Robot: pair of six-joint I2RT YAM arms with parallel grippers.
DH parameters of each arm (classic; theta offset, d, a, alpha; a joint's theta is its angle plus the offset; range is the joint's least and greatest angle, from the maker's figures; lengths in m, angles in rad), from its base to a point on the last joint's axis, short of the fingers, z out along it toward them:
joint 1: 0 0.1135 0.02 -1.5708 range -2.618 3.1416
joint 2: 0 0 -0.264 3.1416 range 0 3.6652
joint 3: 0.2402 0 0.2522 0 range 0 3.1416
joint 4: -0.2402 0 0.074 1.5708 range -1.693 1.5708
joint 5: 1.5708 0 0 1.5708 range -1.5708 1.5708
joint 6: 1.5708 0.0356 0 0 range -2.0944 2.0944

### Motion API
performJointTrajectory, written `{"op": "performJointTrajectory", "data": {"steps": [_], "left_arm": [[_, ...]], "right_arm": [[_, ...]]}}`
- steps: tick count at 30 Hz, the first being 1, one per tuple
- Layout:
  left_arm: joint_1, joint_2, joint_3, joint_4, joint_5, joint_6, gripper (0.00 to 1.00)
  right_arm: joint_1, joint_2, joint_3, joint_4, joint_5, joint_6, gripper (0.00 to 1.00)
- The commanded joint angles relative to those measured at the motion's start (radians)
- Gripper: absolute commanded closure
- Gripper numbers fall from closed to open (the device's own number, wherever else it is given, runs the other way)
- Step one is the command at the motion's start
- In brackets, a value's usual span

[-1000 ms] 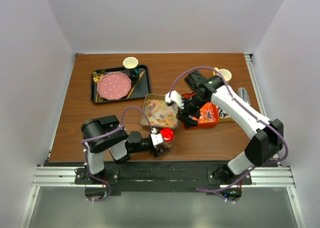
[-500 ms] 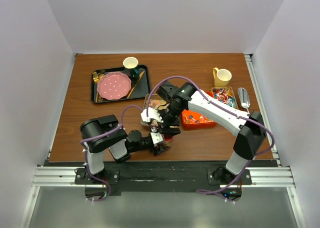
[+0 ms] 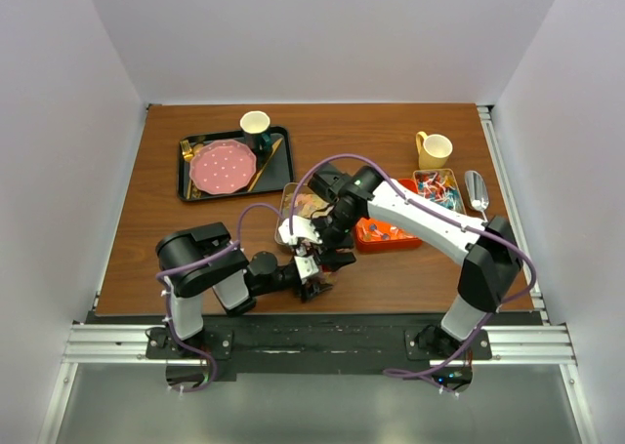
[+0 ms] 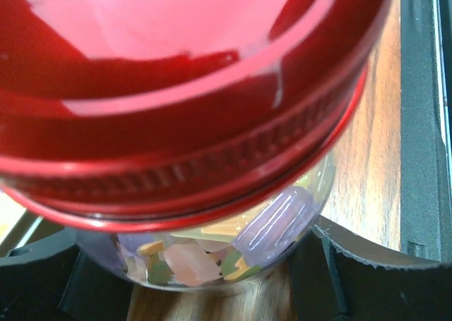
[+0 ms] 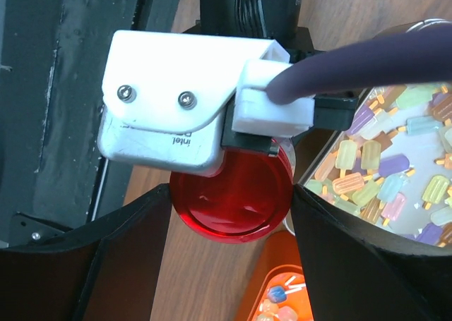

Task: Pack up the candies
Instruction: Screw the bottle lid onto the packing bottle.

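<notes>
Left gripper (image 4: pixel 198 264) is clamping the glass jar (image 4: pixel 296 215) low on its body, with black fingers (image 4: pixel 42 279) pressing in from both sides. It's holding the jar at the near edge of the table (image 3: pixel 195 249). The red lid (image 5: pixel 232 201) is sitting on top of the jar. Right gripper (image 5: pixel 232 194) is hovering directly over the lid, jaws apart, one finger on each side. Can't tell whether they're touching the rim. Pastel candies (image 4: pixel 187 261) are showing through the glass just under the lid. More of them are lying in the metal tin (image 5: pixel 417 226) just beyond the jar. Wrapped candies (image 5: pixel 277 294) are sitting in the orange tray (image 5: pixel 256 296) right of the tin. Another batch is lying in a small box (image 3: pixel 418 178) near the yellow mug (image 3: pixel 433 149), with a scoop (image 3: pixel 477 190) just beside it.
</notes>
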Motion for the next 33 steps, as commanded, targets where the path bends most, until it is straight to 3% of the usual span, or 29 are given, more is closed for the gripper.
{"op": "performJointTrajectory", "data": {"steps": [1,13,17,19,24,28,33], "left_arm": [[0.012,0.034,-0.003,0.140,-0.034,0.009,1.00],[0.027,0.052,0.008,0.138,-0.046,-0.002,1.00],[0.027,0.061,0.016,0.121,-0.012,0.014,1.00],[0.026,0.069,0.022,0.103,-0.015,0.017,1.00],[0.026,0.083,0.034,0.087,0.005,0.008,1.00],[0.026,0.075,0.040,0.063,0.009,0.009,1.00],[0.026,0.064,0.037,0.063,0.008,0.017,1.00]], "right_arm": [[0.006,-0.075,-0.056,-0.031,0.023,0.029,0.29],[-0.002,-0.239,-0.230,-0.071,0.134,0.068,0.30],[-0.131,-0.272,-0.172,0.016,0.068,0.191,0.30],[-0.178,-0.232,-0.086,0.033,0.030,0.226,0.30],[-0.166,-0.140,0.008,0.096,-0.021,0.240,0.26],[-0.096,-0.033,0.083,-0.036,-0.036,0.069,0.25],[-0.080,0.004,0.095,-0.097,-0.061,0.007,0.18]]}}
